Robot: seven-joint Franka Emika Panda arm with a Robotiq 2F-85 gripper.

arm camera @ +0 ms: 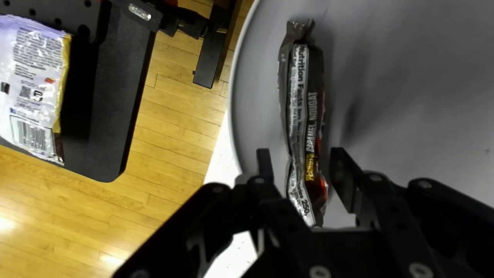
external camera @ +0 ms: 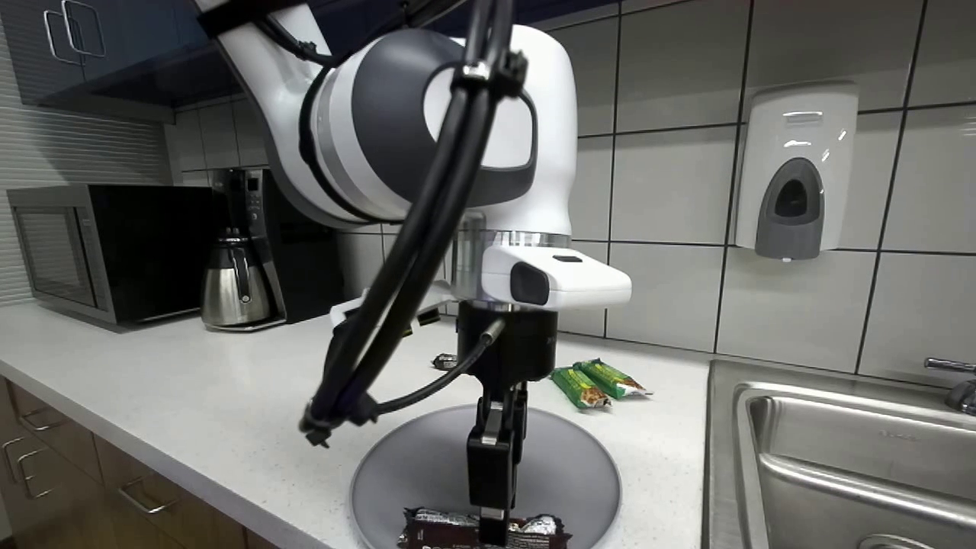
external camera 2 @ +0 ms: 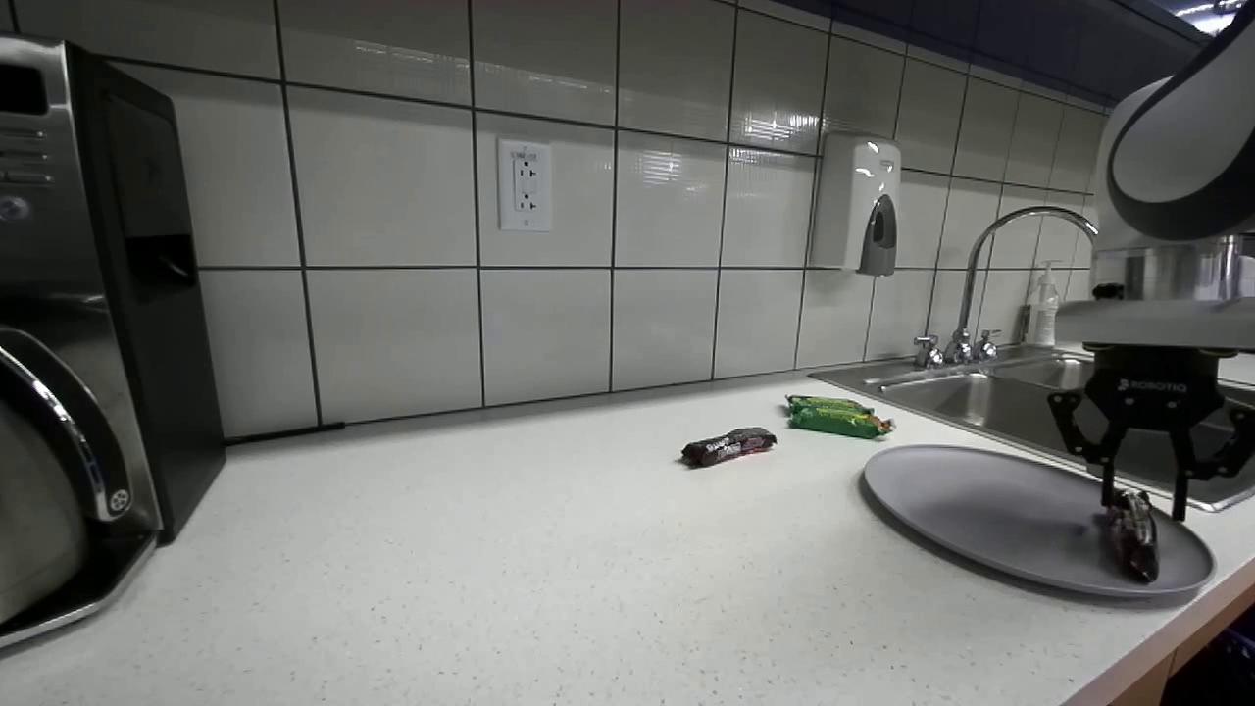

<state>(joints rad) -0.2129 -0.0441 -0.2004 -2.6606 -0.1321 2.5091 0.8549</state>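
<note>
Your gripper (external camera 2: 1143,510) stands released, its fingers (arm camera: 265,164) apart with a dark wrapped bar (arm camera: 305,116) lying ungripped between them. In the wrist view you see the bar run lengthwise through that space and well out past the fingertips, its crimped end farthest from the tool — the near end is partly hidden by the linkage. A clear gap separates the wrapper from one finger; it sits closer to the opposite one, and you cannot tell whether those two touch. The printing that faces your tool includes "Nutrition Facts" and "CARAMEL, NOUGAT".

Beneath the tool, the gray plate (external camera 2: 980,500) bears the bar near its rim; whether the fingertips meet the plate, you cannot tell.

Across the plate from your fingers, two green packets (external camera 2: 839,423) lie side by side on the counter (external camera 2: 471,569), and a dark packet (external camera 2: 728,446) rests near them, well apart from the tool. The sink (external camera: 862,465) opens to one side of your gripper; the carafe (external camera: 226,293) and microwave (external camera: 149,252) stand well away on the opposite side. Past the plate's rim in the wrist view — off the counter — a pale bag (arm camera: 32,88) lies on a black surface (arm camera: 121,100).
</note>
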